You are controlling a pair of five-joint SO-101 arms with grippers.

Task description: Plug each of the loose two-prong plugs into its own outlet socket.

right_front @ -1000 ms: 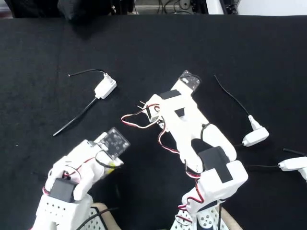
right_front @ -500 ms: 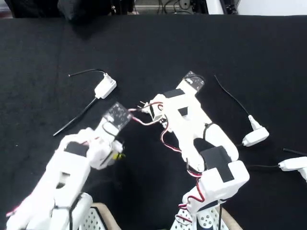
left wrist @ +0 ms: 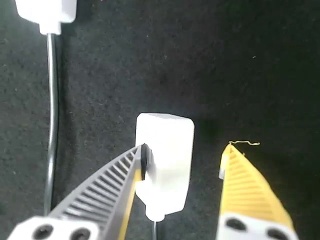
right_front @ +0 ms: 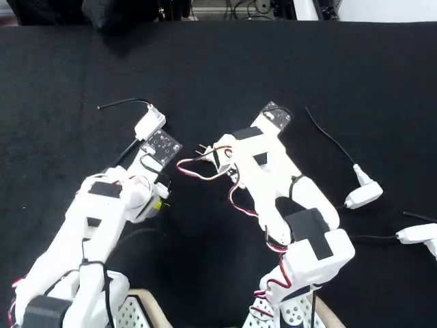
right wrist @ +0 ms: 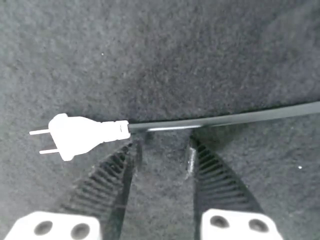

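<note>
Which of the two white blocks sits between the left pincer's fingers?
The white rectangular block with the rounded end, lying between the left pincer's open fingers. The other white block lies farther out, beyond the fingertips.

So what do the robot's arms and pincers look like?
The left arm and right arm are white with black motor blocks and red-and-white wires. The left pincer has one grey ribbed finger, one yellow; the right pincer has two dark ones.
</note>
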